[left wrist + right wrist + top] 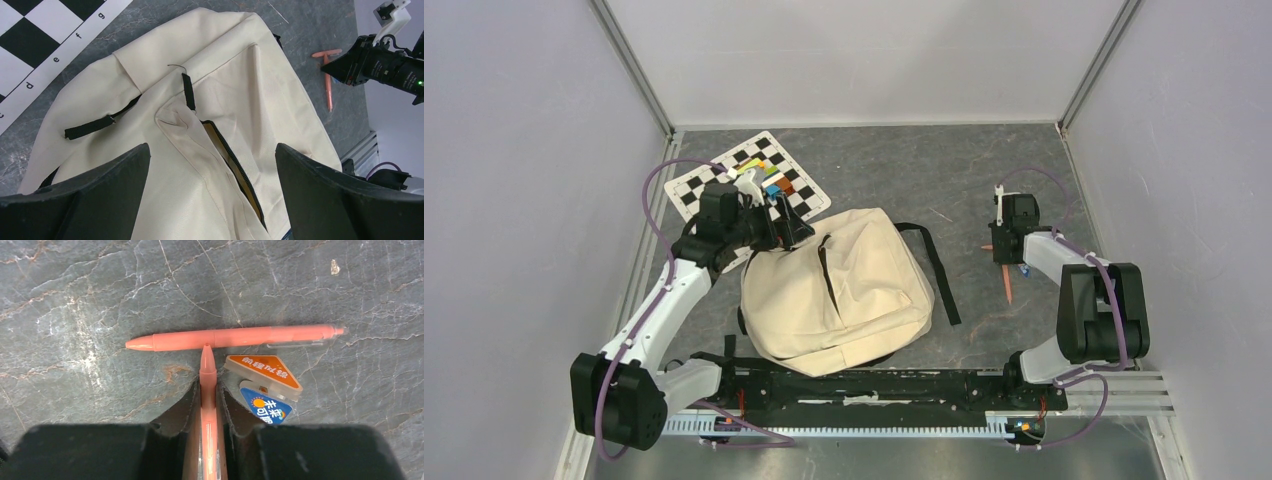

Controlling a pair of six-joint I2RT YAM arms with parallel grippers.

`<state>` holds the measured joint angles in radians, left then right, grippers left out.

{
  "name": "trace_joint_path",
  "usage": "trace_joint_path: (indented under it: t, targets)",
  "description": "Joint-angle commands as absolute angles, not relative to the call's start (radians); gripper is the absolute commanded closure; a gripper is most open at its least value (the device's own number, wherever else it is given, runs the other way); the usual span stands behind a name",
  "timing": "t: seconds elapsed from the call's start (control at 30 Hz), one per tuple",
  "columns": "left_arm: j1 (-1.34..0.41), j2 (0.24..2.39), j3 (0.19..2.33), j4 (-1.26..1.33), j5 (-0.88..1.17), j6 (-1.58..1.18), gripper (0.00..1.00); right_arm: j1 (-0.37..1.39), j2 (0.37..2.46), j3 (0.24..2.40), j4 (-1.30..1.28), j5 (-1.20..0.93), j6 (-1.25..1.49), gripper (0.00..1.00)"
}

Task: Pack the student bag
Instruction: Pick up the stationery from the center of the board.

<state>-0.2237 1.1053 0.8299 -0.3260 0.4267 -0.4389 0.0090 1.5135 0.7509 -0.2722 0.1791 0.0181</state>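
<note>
The student bag (834, 290), a cream canvas backpack with black straps, lies flat in the middle of the table. Its zipper (235, 160) is partly undone and shows a dark slit. My left gripper (212, 150) hovers open over the bag's upper left part (796, 232), with nothing between its fingers. To the right of the bag, my right gripper (208, 390) is down at the table and shut on a pink pen (208, 370). That pen's tip touches a second pink pen (235, 337) lying crosswise.
An orange triangular tag (262, 370) and a blue one (265, 407) lie beside the right fingers. A chessboard sheet (754, 180) with small coloured pieces lies at the back left. A black strap (939, 270) trails from the bag's right side. Walls enclose the table.
</note>
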Motion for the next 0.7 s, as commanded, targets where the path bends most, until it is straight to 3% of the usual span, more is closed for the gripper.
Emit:
trace_joint_path:
  t: [0.0, 0.17, 0.3, 0.67]
  targets:
    - [-0.213, 1.102, 0.833, -0.285, 0.459, -0.403, 0.0, 0.006, 1.503, 0.784, -0.288, 0.128, 0.016, 0.83]
    - [-0.212, 1.104, 0.831, -0.283, 0.462, -0.405, 0.0, 0.006, 1.527, 0.781, -0.316, 0.111, 0.025, 0.83]
    - [-0.21, 1.103, 0.829, -0.277, 0.484, -0.406, 0.0, 0.006, 1.521, 0.771, -0.319, 0.099, 0.035, 0.99]
    - [-0.216, 1.12, 0.741, -0.144, 0.686, -0.507, 0.0, 0.008, 1.255, 0.832, -0.403, 0.065, 0.049, 1.0]
